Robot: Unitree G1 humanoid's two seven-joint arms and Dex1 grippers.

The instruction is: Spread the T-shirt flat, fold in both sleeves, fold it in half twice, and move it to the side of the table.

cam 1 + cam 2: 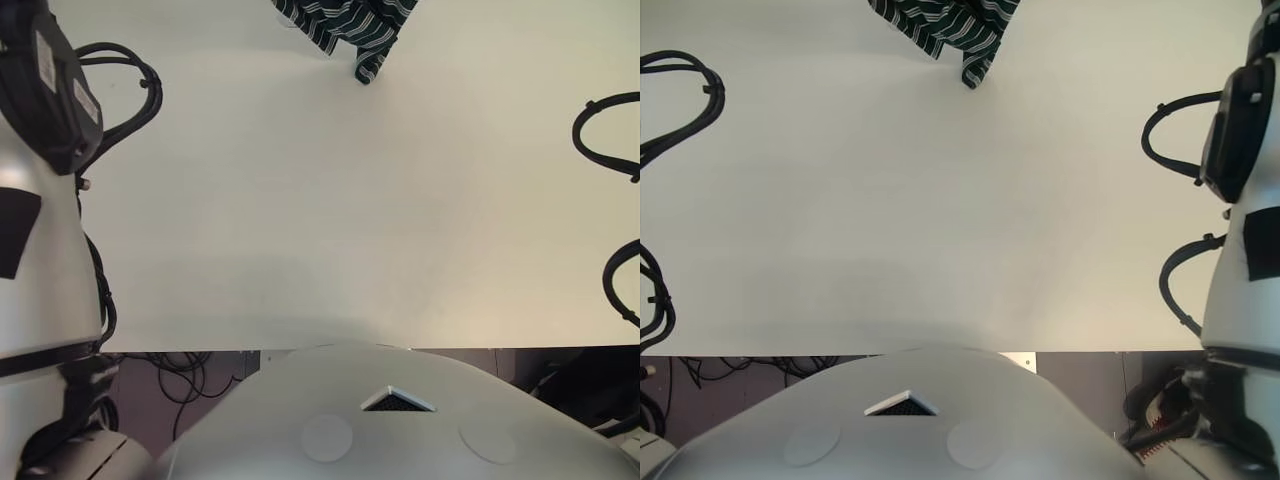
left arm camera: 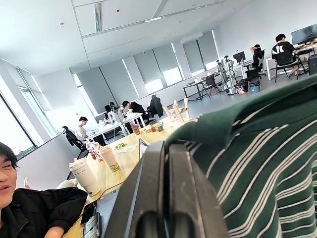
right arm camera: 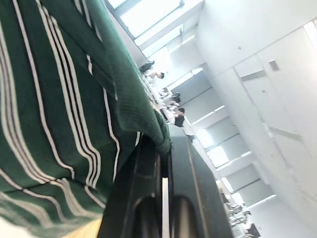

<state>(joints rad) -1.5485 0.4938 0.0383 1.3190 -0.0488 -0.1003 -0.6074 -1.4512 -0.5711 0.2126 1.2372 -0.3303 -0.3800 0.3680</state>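
Note:
A dark green T-shirt with thin white stripes hangs bunched above the far middle of the white table, its lowest corner dangling just over the surface. In the left wrist view my left gripper is shut, with the T-shirt's ribbed edge pinched at its tips. My right gripper is likewise shut on a hem of the T-shirt, and the cloth drapes away from it. The upper part of the shirt is cut off by the top edge of both eye views.
The table's front edge runs just ahead of me. Black cable loops hang beside my left arm, and more cable loops hang beside my right arm. Office desks stand in the room behind.

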